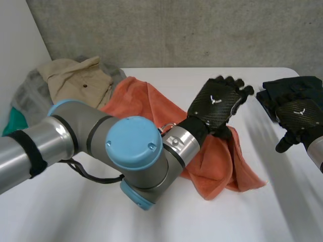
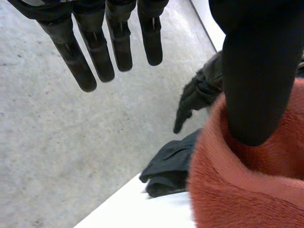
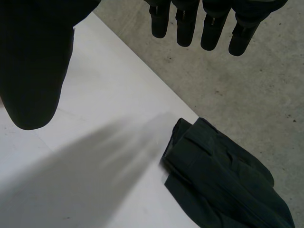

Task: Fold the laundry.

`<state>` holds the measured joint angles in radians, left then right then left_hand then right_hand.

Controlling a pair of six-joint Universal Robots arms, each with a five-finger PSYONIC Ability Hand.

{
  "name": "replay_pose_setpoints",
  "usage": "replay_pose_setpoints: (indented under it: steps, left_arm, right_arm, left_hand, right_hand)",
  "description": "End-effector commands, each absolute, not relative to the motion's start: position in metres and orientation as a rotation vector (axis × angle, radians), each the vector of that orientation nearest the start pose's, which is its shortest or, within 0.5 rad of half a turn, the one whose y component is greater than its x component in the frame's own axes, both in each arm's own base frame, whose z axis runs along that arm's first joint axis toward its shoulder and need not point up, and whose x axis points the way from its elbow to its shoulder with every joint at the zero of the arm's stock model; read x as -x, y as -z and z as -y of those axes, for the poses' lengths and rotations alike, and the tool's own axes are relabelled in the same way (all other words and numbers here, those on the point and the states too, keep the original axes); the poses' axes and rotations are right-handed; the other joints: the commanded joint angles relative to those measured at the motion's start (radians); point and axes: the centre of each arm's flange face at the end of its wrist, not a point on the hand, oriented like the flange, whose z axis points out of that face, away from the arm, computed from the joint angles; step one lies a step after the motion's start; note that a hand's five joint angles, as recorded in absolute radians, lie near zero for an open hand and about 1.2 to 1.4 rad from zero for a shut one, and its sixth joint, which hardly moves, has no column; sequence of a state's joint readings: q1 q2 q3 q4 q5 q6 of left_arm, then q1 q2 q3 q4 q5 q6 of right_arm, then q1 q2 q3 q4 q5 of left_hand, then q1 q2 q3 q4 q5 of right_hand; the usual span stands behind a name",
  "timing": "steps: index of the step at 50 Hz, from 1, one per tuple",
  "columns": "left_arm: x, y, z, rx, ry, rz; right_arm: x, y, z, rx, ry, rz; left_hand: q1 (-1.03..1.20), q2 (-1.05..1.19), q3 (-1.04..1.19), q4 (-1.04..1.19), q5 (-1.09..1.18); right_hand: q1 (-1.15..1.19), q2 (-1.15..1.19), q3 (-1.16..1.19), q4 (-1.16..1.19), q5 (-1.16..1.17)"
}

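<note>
The left hand [image 1: 217, 101], fingers straight, props the orange towel [image 1: 146, 96] on its thumb, presumably for folding; the right hand [image 1: 298, 113] hovers with fingers spread.

orange towel [image 1: 151, 101] central, table [image 1: 227, 222] front bare

Light falls soft and even from overhead, bright enough that the white table [image 1: 252, 222] nearly washes out in the head view. A mild sheen sits on the light-blue cap of my left arm [image 1: 133, 146] and on the woven back of my left hand [image 1: 217, 101] (my right hand [image 1: 298, 113] shows the same). The orange towel [image 1: 146, 98] throws only a faint, soft-edged shade at its hem. In both wrist views my fingers [image 3: 185, 23] read as near-black shapes against pale grey concrete [image 3: 247, 85]; the dark cloth [image 3: 223, 180] keeps little detail in its folds.
</note>
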<state>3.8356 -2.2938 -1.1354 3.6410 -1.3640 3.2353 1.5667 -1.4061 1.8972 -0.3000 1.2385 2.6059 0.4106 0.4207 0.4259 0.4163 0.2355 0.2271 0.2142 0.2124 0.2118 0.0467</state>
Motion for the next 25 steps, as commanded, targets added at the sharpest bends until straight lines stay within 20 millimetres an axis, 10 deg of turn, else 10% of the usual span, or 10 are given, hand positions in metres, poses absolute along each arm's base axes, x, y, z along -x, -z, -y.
replay_pose_setpoints:
  steps: [1, 12, 18, 25]
  left_arm:
    - [0.431, -0.277, 0.191, 0.863, -1.917, 1.242]
    - [0.330, -0.277, 0.298, 0.824, -2.179, 1.531]
    - [0.282, -0.213, 0.353, 1.090, -2.134, 1.826]
    - [0.233, -0.166, 0.392, 1.394, -2.099, 2.024]
  right_arm:
    - [-0.161, -0.192, 0.297, 0.985, 2.064, -2.283]
    - [-0.193, -0.228, 0.246, 1.161, 1.913, -2.079]
    - [-0.213, -0.249, 0.201, 1.326, 1.839, -1.884]
    - [-0.240, -0.219, 0.167, 1.526, 1.631, -1.819]
  left_hand:
    - [-0.030, -0.040, -0.045, -0.035, -0.029]
    - [-0.018, -0.028, -0.033, -0.024, -0.017]
    - [0.000, -0.010, -0.016, -0.006, 0.000]
    - [0.032, 0.022, 0.016, 0.026, 0.032]
  right_hand:
    - [-0.053, -0.040, -0.038, -0.037, -0.047]
    - [-0.053, -0.040, -0.038, -0.037, -0.047]
    - [-0.053, -0.040, -0.038, -0.037, -0.047]
    - [-0.053, -0.040, -0.038, -0.037, -0.047]
